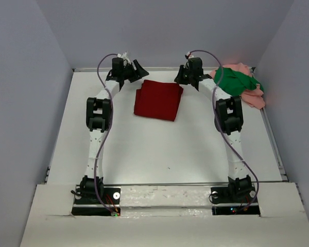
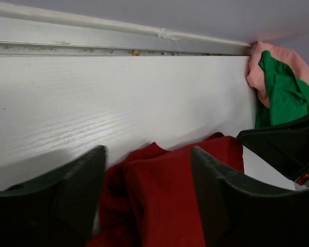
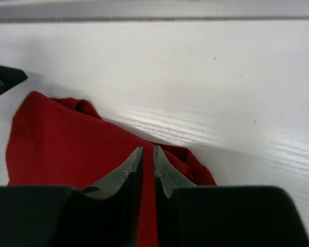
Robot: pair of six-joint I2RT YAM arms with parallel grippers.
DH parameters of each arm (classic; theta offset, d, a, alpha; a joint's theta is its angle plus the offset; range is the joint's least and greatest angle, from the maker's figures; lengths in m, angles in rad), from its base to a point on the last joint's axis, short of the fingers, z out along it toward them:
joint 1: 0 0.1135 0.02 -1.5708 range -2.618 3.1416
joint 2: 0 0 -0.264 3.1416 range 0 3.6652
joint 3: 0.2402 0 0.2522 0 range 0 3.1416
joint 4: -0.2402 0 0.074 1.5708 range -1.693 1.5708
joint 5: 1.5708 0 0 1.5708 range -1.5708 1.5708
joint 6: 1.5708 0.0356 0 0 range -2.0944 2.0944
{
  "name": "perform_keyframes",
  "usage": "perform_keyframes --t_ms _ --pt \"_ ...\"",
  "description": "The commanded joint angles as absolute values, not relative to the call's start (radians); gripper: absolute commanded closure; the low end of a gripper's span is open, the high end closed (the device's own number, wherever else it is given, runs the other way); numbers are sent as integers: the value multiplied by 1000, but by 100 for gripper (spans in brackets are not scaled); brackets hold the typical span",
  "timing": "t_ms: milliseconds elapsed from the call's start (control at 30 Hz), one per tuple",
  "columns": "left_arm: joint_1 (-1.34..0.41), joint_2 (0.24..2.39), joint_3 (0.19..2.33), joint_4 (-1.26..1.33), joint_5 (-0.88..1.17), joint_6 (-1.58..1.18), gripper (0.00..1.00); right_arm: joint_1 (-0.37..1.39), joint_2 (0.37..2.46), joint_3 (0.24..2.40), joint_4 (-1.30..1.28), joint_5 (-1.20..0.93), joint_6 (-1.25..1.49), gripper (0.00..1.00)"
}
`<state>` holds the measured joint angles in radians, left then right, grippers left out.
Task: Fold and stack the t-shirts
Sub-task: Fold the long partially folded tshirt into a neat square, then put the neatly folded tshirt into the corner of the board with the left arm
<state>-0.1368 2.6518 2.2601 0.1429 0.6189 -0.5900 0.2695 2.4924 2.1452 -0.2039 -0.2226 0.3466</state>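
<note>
We count three soft cloth shirts. The dark red shirt (image 1: pixel 158 100) lies folded into a rough rectangle at the upper centre of the top view, its far edge rumpled. The green shirt (image 1: pixel 236 81) and the pink shirt (image 1: pixel 255 96) sit crumpled in one heap in the upper right corner, green over pink, well apart from the red one.

Of the two hands, the left hand (image 2: pixel 148 154) hangs over the red shirt's upper left corner with its dark fingers spread wide. The right hand (image 3: pixel 147 152), at the upper right corner, has its fingers pressed almost together on a thin fold of red cloth.

The tabletop (image 1: pixel 159 149) is white with a faint wood grain. A metal rail (image 2: pixel 118 43) runs along its far edge, and plain pale grey walls (image 1: pixel 170 31) enclose it.
</note>
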Motion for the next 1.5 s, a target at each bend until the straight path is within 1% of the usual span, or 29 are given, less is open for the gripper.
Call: perform_keyframes --t_ms 0,33,67,133,167,200,233,267,300,333,367,400,467,500,600,733,1033,1233,1333,1400,1433,1467 --pt "-103 2389 2295 67 572 -418 18 273 2266 2249 -124 -167 256 56" --pt "-97 2350 2287 42 563 -385 14 273 2231 2243 -129 -175 252 46" --pt "-84 2268 2269 22 557 -335 10 273 2192 2226 -132 -182 250 38" --pt "-77 2176 2169 -49 525 -269 6 273 2073 2147 -164 -209 250 26" --pt "-78 2089 2133 -79 482 -246 4 273 2028 2105 -173 -216 247 23" --pt "-78 2051 2064 -115 442 -232 3 273 1985 2055 -195 -219 253 21" --pt "-78 2014 2024 -179 413 -226 2 273 1898 1948 -208 -215 259 20" --pt "-78 1982 1981 -201 393 -216 2 273 1855 1886 -218 -207 270 20" --pt "-80 1926 1889 -219 347 -216 3 273 1812 1820 -222 -203 278 20" --pt "-81 1896 1829 -227 333 -222 2 273 1734 1695 -225 -196 291 19" --pt "-83 1870 1772 -215 339 -222 2 273 1700 1634 -229 -184 311 19" --pt "-95 1826 1667 -193 325 -225 2 273 1668 1573 -230 -160 349 18" --pt "-112 1798 1585 -184 328 -224 3 273 1612 1462 -236 -144 383 18" --pt "-124 1789 1530 -175 319 -225 2 273 1565 1369 -248 -127 432 18" --pt "-184 1798 1468 -169 281 -224 2 273 1481 1214 -252 -109 495 18" --pt "-204 1844 1462 -169 221 -244 2 273 1404 1105 -256 -72 515 18" --pt "-262 2083 1621 -210 140 -235 6 273 1350 1054 -281 -9 495 17" --pt "-267 2164 1687 -210 164 -242 10 273 1365 1060 -291 -6 485 17" --pt "-271 2195 1704 -206 192 -244 16 273 1382 1075 -298 11 479 17" --pt "-276 2216 1713 -206 204 -241 22 273 1393 1081 -298 25 476 17" --pt "-276 2226 1713 -198 213 -242 25 273 1399 1091 -298 25 471 17" --pt "-278 2232 1716 -195 224 -244 32 273 1405 1095 -299 23 469 17"
